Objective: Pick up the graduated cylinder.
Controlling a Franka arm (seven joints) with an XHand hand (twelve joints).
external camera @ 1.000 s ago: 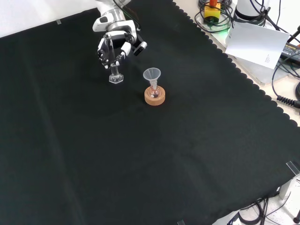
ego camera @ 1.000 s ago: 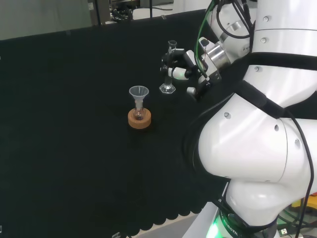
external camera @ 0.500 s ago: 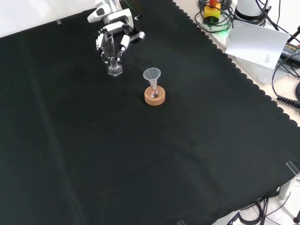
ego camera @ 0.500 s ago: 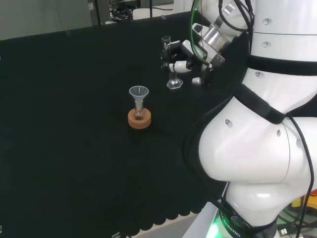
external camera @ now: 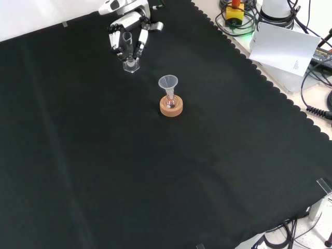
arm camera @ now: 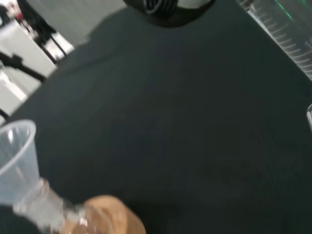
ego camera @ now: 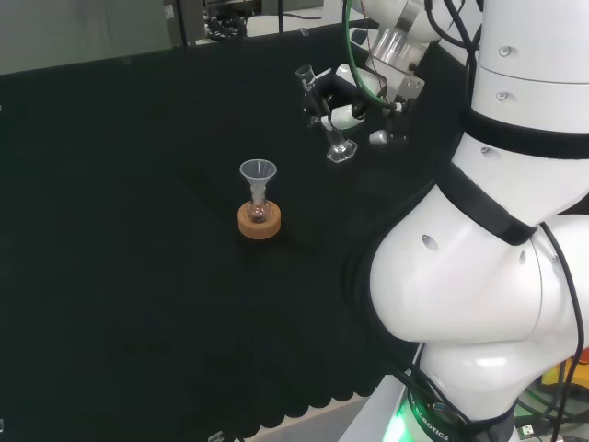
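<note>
The hand [ego camera: 345,97] has its fingers curled round the cylinder [ego camera: 324,115], gripping the glass tube at mid-height above the cloth [ego camera: 138,230]. In the head view the cylinder tilts, mouth leaning left, hexagonal foot swung right and seemingly clear of the bench. Nearby stands a funnel [external camera: 168,83] in a flask on a cork ring [external camera: 171,107].

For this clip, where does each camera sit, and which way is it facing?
Head view: behind and above the base, facing the bench; white arm links at right, hand holding the graduated cylinder.
Front view: opposite the arm, looking down; hand enters at top.
Wrist view: at the wrist, facing the cloth.
All share the funnel on its cork ring.
</note>
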